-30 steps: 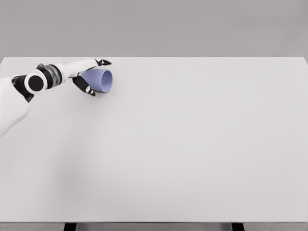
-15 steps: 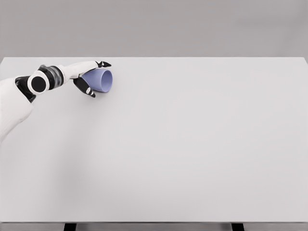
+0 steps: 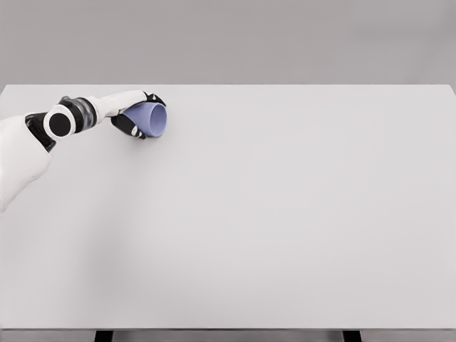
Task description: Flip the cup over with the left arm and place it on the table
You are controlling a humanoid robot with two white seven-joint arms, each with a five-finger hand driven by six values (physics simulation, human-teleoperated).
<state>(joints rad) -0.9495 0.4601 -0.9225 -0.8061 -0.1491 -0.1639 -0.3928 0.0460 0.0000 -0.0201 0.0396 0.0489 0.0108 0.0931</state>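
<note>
While sideways: cup [image 3: 152,119] within left hand [image 3: 135,117]

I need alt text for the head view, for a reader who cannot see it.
The robot's left hand grips a blue cup lying on its side, mouth facing right, at the far left of a white table. The right arm is out of view.
</note>
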